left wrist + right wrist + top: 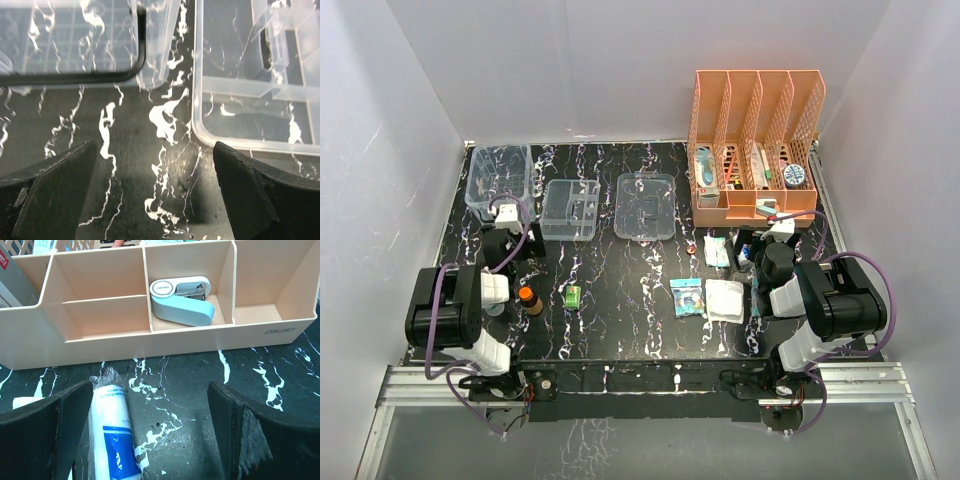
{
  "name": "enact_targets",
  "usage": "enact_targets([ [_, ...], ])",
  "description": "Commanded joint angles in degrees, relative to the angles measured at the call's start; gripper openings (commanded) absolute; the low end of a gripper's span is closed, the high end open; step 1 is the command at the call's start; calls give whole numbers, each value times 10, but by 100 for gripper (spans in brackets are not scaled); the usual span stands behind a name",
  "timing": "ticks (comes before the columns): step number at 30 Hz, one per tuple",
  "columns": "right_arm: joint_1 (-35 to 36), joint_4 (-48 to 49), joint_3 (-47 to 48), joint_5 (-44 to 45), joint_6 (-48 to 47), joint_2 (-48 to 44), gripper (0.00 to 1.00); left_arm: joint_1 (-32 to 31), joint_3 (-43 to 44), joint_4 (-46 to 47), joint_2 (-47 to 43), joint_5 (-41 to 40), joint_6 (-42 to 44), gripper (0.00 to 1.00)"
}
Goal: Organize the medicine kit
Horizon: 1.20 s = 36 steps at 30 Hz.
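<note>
Left end effector (154,150) spread; lid (646,206) long axis near-far.

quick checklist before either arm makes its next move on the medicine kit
1. left pincer open and empty: ok
2. right pincer open and empty: ok
3. deep clear box uncovered, lid lying apart from it: ok
4. divided tray not touching the left pincer: ok
5. wrapped roll centred in the right pincer: not ok, it lies off to one side
6. deep clear box contents: none
</note>
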Motion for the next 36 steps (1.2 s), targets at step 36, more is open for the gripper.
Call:
enact_targets([
  [36, 77, -539, 202, -15, 137, -343, 88, 110, 909, -922, 196, 65, 55, 85],
])
